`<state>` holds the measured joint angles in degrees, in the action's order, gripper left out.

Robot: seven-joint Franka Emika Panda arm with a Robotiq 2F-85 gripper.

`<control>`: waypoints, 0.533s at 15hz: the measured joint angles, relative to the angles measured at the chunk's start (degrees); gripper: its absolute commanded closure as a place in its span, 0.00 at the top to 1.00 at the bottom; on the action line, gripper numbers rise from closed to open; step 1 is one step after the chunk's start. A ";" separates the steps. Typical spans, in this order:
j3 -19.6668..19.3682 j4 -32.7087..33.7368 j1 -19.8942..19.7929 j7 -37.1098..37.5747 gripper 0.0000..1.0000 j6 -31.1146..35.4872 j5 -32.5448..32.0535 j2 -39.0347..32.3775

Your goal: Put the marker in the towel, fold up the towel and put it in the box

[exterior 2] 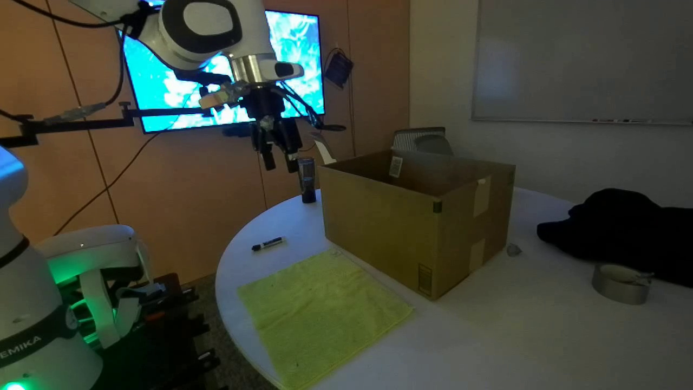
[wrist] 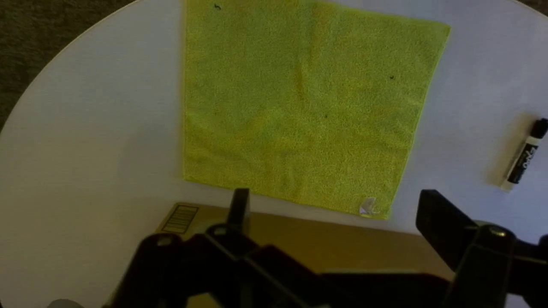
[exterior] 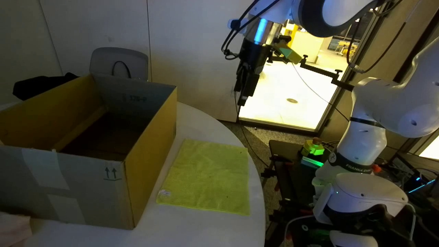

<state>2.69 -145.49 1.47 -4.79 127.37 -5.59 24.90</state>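
Hanging clear of the tabletop (exterior: pixel 205 228), the hand (exterior: pixel 242 97) is shown darkly in an exterior view, its opening hard to make out, and the box (exterior: pixel 149 161) is cut off. In an exterior view, the marker (exterior 2: pixel 268 244) is seen on the tabletop beside the spread towel (exterior 2: pixel 325 314). In the wrist view, the fingers (wrist: pixel 441 222) are spread wide apart and the box is partly hidden.

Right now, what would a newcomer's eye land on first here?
Probably the big open cardboard box on the white table, with the yellow-green towel spread out beside it. In an exterior view, a bright blue screen also stands out, glowing behind the open gripper, which is raised off the table.
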 measured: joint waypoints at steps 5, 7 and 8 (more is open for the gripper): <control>5.96 -2.42 3.14 4.55 1.00 10.07 -0.41 -9.11; 8.47 -2.32 4.80 7.30 1.00 14.93 -0.78 -14.61; 9.55 -1.97 5.78 8.48 1.00 16.98 -0.78 -17.58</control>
<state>12.24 -147.46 7.25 3.69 144.34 -6.37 7.32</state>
